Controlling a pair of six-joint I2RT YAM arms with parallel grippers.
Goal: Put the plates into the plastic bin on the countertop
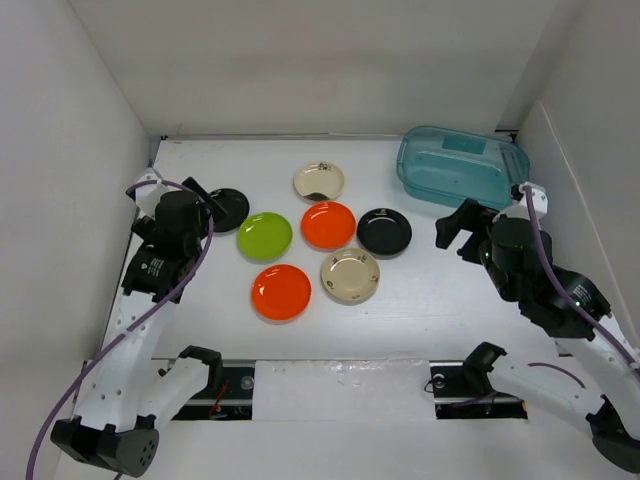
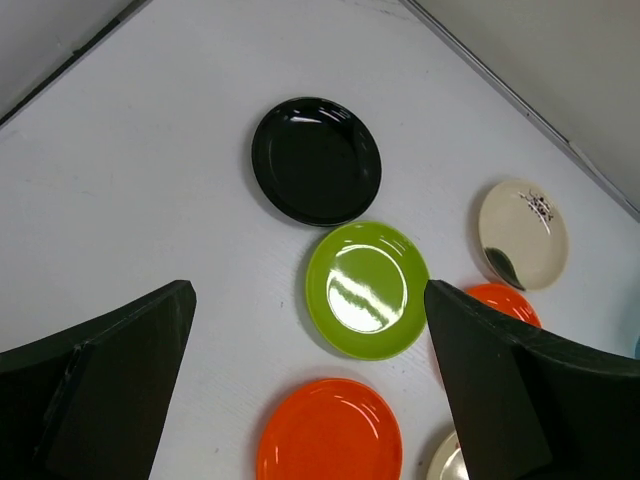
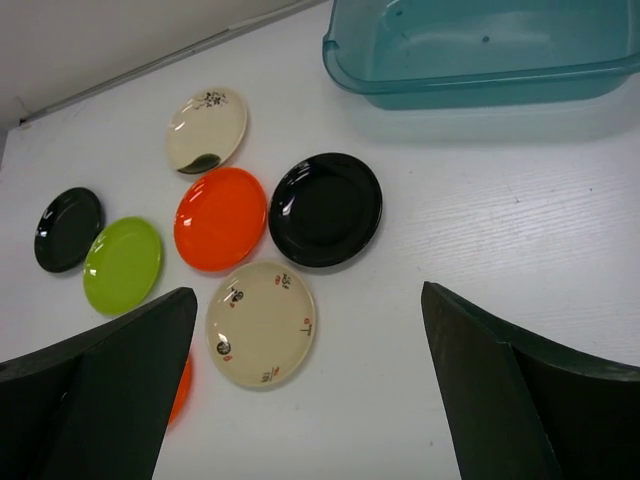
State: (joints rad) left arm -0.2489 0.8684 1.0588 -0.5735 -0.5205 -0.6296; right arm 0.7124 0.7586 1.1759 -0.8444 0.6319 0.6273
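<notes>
Seven small round shallow plates lie spread over the flat white matte surface [image 1: 420,300], all of them outside the translucent teal-blue rectangular plastic bin [image 1: 462,166]. The bin stands at the far right of the surface, close to the right wall.

The left black plate [image 2: 316,160] lies farthest left, partly hidden by the left arm in the top view. The lime green plate [image 2: 367,290] sits just beside it. The far cream plate [image 1: 319,181], which has a dark mark on its rim, lies furthest back in the group. In front of it, the centre orange plate [image 1: 328,225] sits between the lime green plate and the right black plate [image 1: 384,231]. The rims there come very close, and whether they touch cannot be told. The near cream plate [image 1: 350,274], dotted with small markings, and the near orange plate [image 1: 282,291] form the front row.

The left end effector [image 2: 308,300] hangs above the left side of the group with its jaws spread wide and nothing between them. In its wrist view the lime green plate shows below the gap. The right end effector [image 3: 308,292] is also spread wide and empty. It is raised over bare surface between the right black plate and the near right corner of the plastic bin.
</notes>
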